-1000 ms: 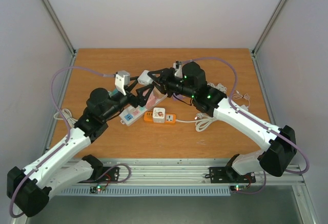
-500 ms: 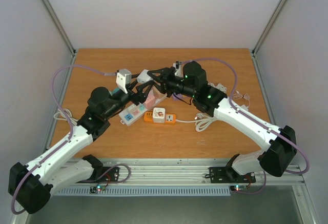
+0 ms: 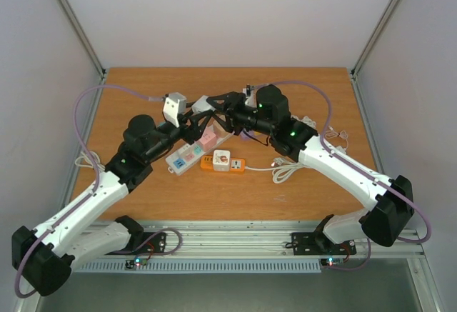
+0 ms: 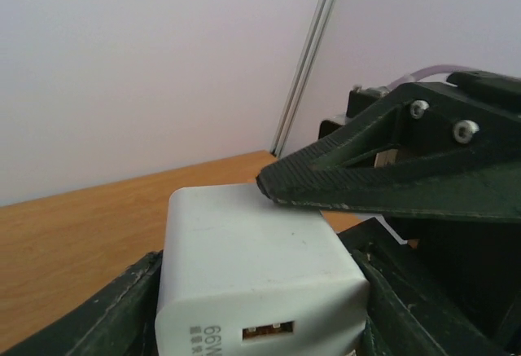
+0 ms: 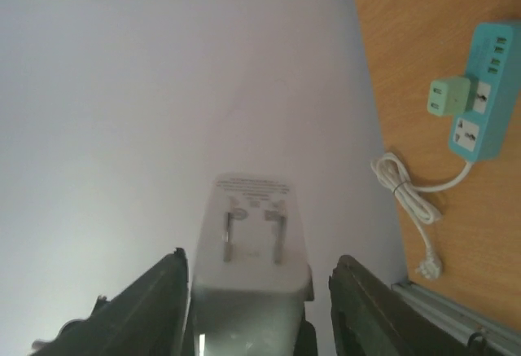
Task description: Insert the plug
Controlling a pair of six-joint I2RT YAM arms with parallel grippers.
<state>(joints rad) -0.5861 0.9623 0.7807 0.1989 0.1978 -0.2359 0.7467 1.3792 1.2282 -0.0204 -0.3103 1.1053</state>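
Presently, the white block-shaped USB charger plug (image 3: 202, 103) is held in the air above the wooden bench (image 3: 235, 198), between the two arms. It is clamped at its sides by the left jaws, with its USB port turned to the left wrist camera. Its two flat prongs (image 5: 252, 238) are pointed along its long axis toward the right wrist. The right jaws are spread apart around the prong end, with one finger (image 4: 391, 185) seemingly laid on the top face.

Below are found a white power strip bearing a pink adapter, a teal power strip (image 5: 488, 103) carrying a green adapter (image 5: 448, 95), and an orange power strip (image 3: 232, 163) bearing a white adapter (image 3: 222, 160). The prongs are judged to need turning downward. The intended socket cannot be told.
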